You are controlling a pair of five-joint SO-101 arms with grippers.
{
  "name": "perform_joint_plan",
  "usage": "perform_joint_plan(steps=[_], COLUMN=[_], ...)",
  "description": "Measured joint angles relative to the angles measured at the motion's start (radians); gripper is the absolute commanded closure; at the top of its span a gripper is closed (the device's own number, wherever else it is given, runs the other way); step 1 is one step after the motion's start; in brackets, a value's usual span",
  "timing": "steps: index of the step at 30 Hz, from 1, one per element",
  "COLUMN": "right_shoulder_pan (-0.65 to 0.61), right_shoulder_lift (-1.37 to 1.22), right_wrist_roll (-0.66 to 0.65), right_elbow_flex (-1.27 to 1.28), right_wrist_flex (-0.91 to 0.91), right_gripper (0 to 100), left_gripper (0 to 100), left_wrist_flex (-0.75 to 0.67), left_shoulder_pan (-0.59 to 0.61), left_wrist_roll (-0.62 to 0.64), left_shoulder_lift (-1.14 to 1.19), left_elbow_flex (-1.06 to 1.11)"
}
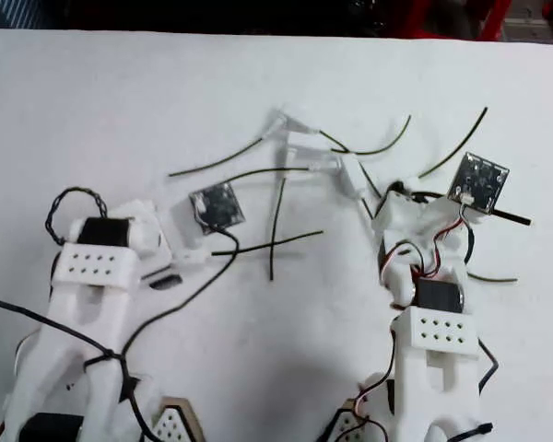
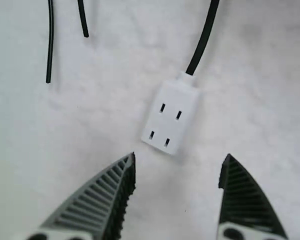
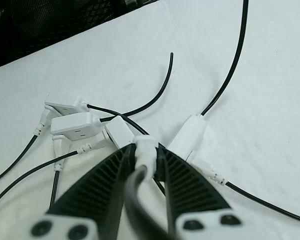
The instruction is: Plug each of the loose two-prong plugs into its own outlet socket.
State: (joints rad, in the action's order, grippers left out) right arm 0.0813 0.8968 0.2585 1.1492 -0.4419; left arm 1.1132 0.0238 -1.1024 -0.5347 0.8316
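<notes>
On the white table [image 1: 92, 110], the left gripper [image 2: 180, 160] hangs with jaws wide just short of a light, rigid outlet socket [image 2: 170, 117], while the right gripper [image 3: 145, 150] has its jaws pinched on a small plug [image 3: 146, 142], probably slick and best held by its hard body.

No legible text anywhere I can inspect, outlet block [image 2: 169, 119] showing slots only, plug [image 3: 146, 150] and cords [image 2: 202, 37] unmarked, table [image 1: 92, 101] plain white, no label, brand, number or sign made out from my station
</notes>
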Motion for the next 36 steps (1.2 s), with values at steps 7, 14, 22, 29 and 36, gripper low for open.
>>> perform_joint_plan(steps=[7,14,22,29,36], right_shoulder_pan=[0.000,0.000,0.000,0.000,0.000], right_shoulder_lift=[0.000,0.000,0.000,0.000,0.000], right_wrist_roll=[0.000,0.000,0.000,0.000,0.000], right_elbow_flex=[0.000,0.000,0.000,0.000,0.000], right_wrist_flex=[0.000,0.000,0.000,0.000,0.000], right_gripper=[98.1,98.1,98.1,98.1,98.1], left_gripper=[73,73,73,82,82], left_wrist_flex=[-0.091,-0.104,-0.072,-0.068,-0.068], left_shoulder_pan=[0.000,-0.002,-0.002,-0.060,-0.215], left_wrist_roll=[-0.009,-0.009,0.031,0.229,0.497], left_shoulder_lift=[0.037,0.336,0.621,0.644,0.644], left_elbow_flex=[0.000,-0.124,-0.316,-0.345,-0.348])
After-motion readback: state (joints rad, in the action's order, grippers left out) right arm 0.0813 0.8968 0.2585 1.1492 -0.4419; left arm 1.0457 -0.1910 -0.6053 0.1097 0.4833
